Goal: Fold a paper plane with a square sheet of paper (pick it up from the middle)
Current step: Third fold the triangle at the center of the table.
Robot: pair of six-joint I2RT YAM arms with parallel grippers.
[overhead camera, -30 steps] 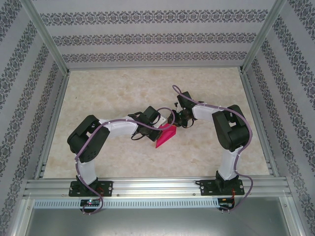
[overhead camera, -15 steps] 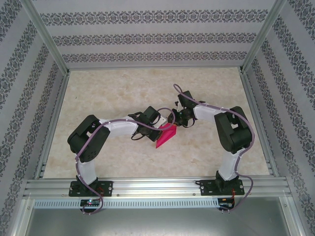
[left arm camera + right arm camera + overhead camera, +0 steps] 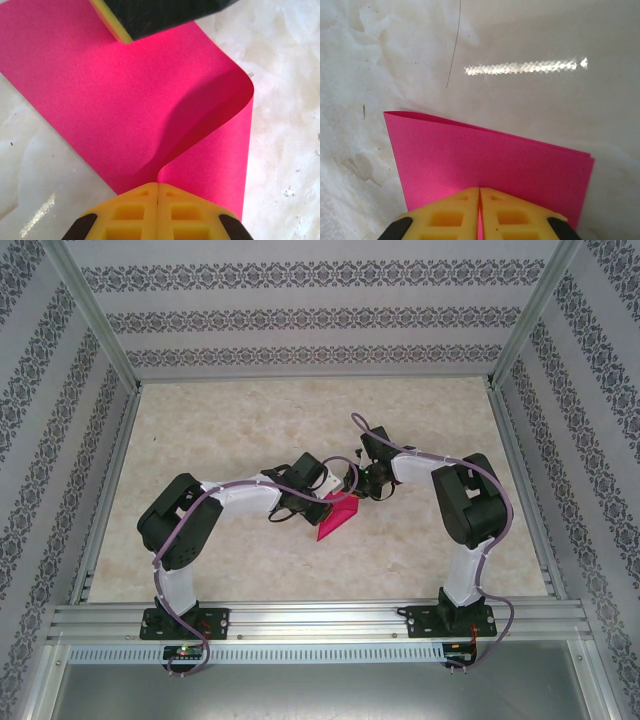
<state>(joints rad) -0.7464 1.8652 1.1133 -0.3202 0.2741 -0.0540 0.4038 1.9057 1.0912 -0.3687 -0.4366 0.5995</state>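
Note:
The square sheet of paper (image 3: 337,520) is bright magenta and hangs doubled over between the two arms at mid-table. In the left wrist view the sheet (image 3: 125,100) bends round in a loose curve at the right, and my left gripper (image 3: 158,184) is shut on its near edge. My left gripper (image 3: 325,500) sits at the sheet's upper left. My right gripper (image 3: 352,492) is at its upper right, slightly open around the doubled sheet (image 3: 485,155) with both layers between the yellow pads (image 3: 480,191). A right finger (image 3: 155,12) shows dark above the paper.
The marbled tabletop (image 3: 250,420) spreads out behind and to both sides of the arms. Aluminium rails (image 3: 320,618) run along the near edge, and upright posts with patterned walls close in the left, right and back.
The left wrist has shifted very slightly; the paper and the right arm stay where they were, both gripper openings unchanged.

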